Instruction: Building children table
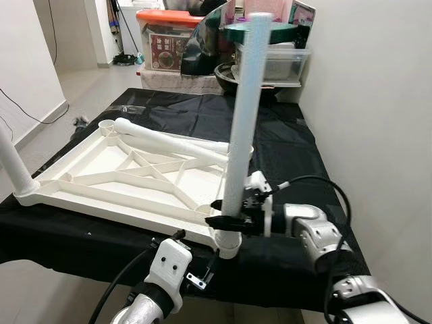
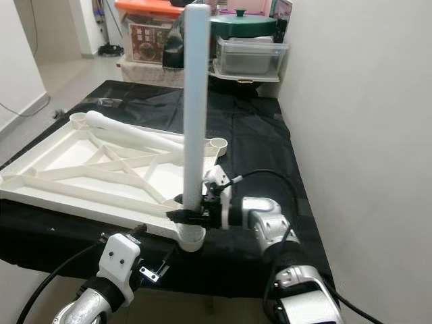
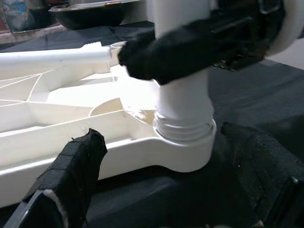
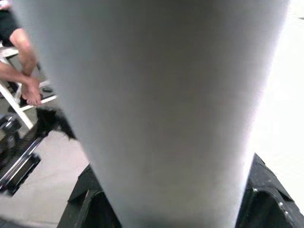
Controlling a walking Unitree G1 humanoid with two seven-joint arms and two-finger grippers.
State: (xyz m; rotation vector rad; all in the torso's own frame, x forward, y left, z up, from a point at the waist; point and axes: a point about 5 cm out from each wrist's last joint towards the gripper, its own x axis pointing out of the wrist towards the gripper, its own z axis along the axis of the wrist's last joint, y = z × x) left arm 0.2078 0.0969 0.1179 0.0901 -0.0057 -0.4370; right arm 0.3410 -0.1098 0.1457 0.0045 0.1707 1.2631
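1. Tabletop, white and ribbed, lies underside up on the black-covered bench. An upright leg stands in the corner socket at 5 o'clock of the panel, right at the bench's near edge.
2. Right gripper pinches this leg low down, just above the socket. If it twists off-axis, the thread visible in the left wrist view could cross and jam.
3. Thread rings show above the socket rim, so I judge the leg not fully seated; letting go now may leave it leaning.
4. Left gripper hangs below the corner with fingers spread, holding nothing. With the panel unbraced, torque could swing it or slide it off the edge.
5. A loose leg rests across the panel towards 12 o'clock; it probably rolls if the panel jolts, though its contact is hard to see.
6. Another fitted leg stands at 9 o'clock.
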